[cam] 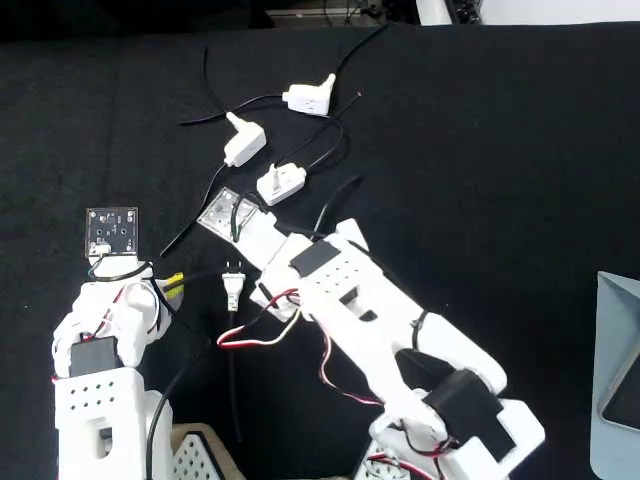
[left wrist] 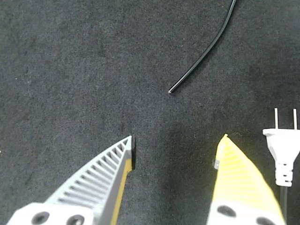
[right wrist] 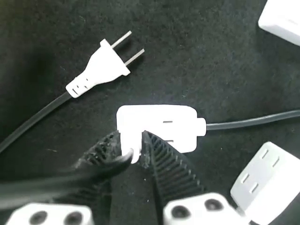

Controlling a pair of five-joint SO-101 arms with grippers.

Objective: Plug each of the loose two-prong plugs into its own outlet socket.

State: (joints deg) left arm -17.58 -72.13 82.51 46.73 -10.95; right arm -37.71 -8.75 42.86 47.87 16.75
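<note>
My right gripper (right wrist: 136, 152) (cam: 260, 205) is shut on a small white plug (right wrist: 132, 154) whose black cable trails off beside the fingers. The plug sits against the near edge of a white outlet socket (right wrist: 157, 126) (cam: 280, 183); I cannot tell whether its prongs are in. A loose two-prong plug (right wrist: 101, 65) (cam: 243, 143) lies just beyond. Two more sockets (right wrist: 262, 180) (right wrist: 281, 14) lie close by, one of them (cam: 308, 98) farthest back. My left gripper (left wrist: 176, 145) (cam: 155, 285) hangs open over bare cloth. The same loose plug (left wrist: 283, 150) (cam: 232, 285) lies beside its yellow finger (left wrist: 239, 183).
A black cable's free end (left wrist: 171, 90) (cam: 162, 253) lies ahead of the left gripper. Black cables cross the cloth between the sockets. A grey-blue container (cam: 620, 370) stands at the right edge, and a tan object (cam: 200, 450) sits at the front between the arm bases.
</note>
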